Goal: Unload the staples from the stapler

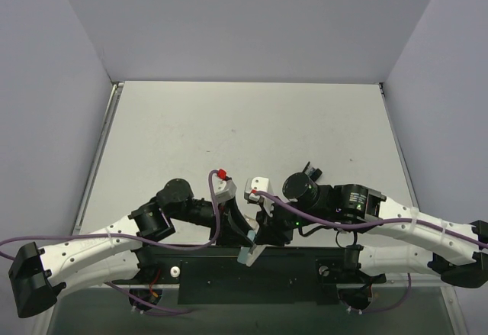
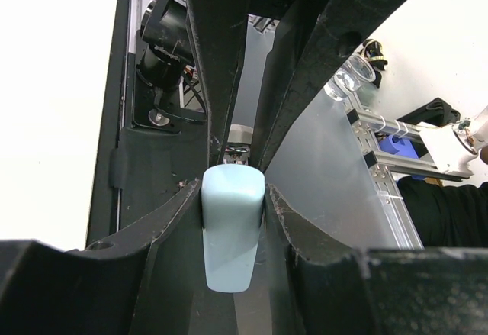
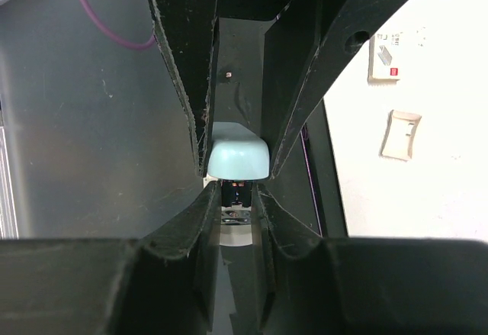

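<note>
- Meeting over the table's point(image 1: 229, 121) near edge, left pincer point(image 1: 245, 245) and right pincer point(image 1: 263, 236) converge on one pale blue bar point(image 1: 249, 256).
- Left wrist: left pincer point(image 2: 234, 213) clenched on the pale blue bar point(image 2: 232, 243); one stapler point(image 2: 241, 138) just behind.
- Right wrist: right pincer point(image 3: 235, 190) clamped narrowly around the stapler point(image 3: 235, 214), pale blue bar point(image 3: 238, 156) just above.

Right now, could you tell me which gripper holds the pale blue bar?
The left gripper clamps the pale blue bar; the right gripper pinches the stapler just beyond the bar's rounded end.

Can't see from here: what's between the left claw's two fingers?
A pale blue bar, pinched between the fingers of the left gripper, shown in the left wrist view.
</note>
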`<act>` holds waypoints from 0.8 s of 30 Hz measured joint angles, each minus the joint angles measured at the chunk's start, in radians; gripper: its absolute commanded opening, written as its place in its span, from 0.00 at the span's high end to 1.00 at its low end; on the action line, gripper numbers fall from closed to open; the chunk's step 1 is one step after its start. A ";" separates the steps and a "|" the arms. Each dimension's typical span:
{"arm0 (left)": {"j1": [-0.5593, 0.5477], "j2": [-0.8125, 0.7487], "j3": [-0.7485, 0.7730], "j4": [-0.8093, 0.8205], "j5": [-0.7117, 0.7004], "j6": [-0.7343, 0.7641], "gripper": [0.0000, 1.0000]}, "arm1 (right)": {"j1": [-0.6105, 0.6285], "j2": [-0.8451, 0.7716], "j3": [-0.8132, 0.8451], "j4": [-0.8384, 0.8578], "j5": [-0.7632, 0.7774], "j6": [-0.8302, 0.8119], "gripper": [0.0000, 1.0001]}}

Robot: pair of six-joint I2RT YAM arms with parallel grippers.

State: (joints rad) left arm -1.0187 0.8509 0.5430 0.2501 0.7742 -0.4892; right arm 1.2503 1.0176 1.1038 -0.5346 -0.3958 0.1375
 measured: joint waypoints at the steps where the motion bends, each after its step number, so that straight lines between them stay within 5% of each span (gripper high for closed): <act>1: -0.001 0.000 0.000 -0.001 0.000 0.000 1.00 | 0.000 0.000 -0.001 0.000 -0.002 0.002 1.00; 24: -0.034 -0.035 0.028 -0.076 -0.103 0.028 1.00 | 0.008 -0.322 -0.335 0.149 0.023 0.157 1.00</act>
State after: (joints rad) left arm -1.0531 0.8162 0.5713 0.1745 0.6708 -0.4614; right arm 1.2583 0.6956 0.7692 -0.3855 -0.3729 0.2943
